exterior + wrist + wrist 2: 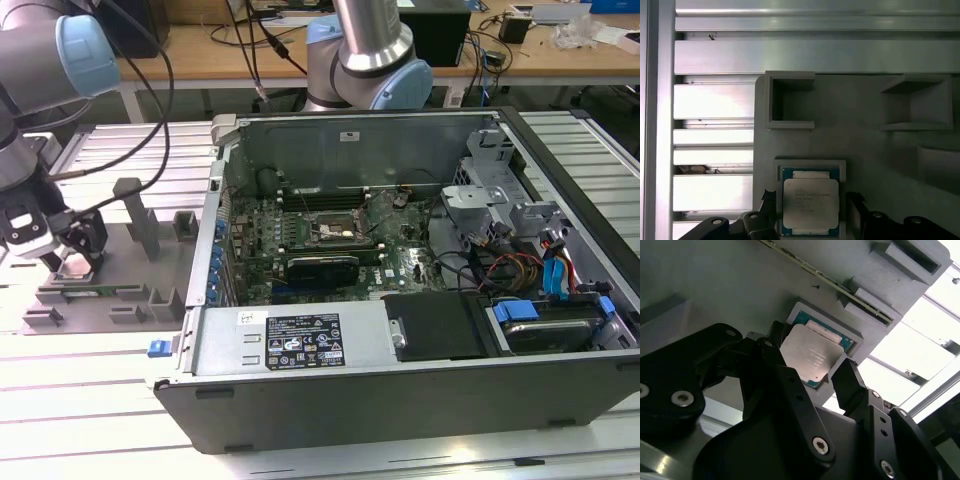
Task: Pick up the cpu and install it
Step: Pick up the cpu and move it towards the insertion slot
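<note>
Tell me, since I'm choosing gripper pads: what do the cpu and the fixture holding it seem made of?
The cpu: silvery metal lid, satin sheen with soft reflections, on a teal board edge. The fixture: probably plastic, matte grey, dull and uniform.

Saw the cpu [810, 202] lying flat, silver top up, teal-edged, seated in a square pocket of the grey fixture [865, 165].

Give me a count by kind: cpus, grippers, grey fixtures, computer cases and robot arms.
cpu: 1
gripper: 1
grey fixture: 1
open computer case: 1
robot arms: 2
Total: 6
</note>
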Available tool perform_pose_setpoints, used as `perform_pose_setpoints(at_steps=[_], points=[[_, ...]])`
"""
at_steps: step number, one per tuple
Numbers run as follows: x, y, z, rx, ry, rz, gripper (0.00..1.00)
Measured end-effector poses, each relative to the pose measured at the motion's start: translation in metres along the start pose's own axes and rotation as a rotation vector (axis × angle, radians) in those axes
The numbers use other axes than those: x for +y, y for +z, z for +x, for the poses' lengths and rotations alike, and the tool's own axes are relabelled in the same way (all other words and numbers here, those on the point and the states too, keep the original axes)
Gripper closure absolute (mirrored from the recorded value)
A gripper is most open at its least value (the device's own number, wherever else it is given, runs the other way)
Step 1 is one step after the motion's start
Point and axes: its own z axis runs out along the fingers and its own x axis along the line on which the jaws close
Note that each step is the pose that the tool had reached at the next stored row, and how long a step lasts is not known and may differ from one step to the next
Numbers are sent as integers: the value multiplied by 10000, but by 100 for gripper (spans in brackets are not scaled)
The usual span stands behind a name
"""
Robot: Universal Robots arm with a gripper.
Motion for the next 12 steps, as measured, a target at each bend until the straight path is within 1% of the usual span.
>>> perform_pose_setpoints(at_steps=[4, 9, 12], points=[[7, 35, 1, 5, -90, -9, 34], [20, 39, 1, 6, -124, -65, 34], [21, 38, 0, 6, -126, -66, 34]])
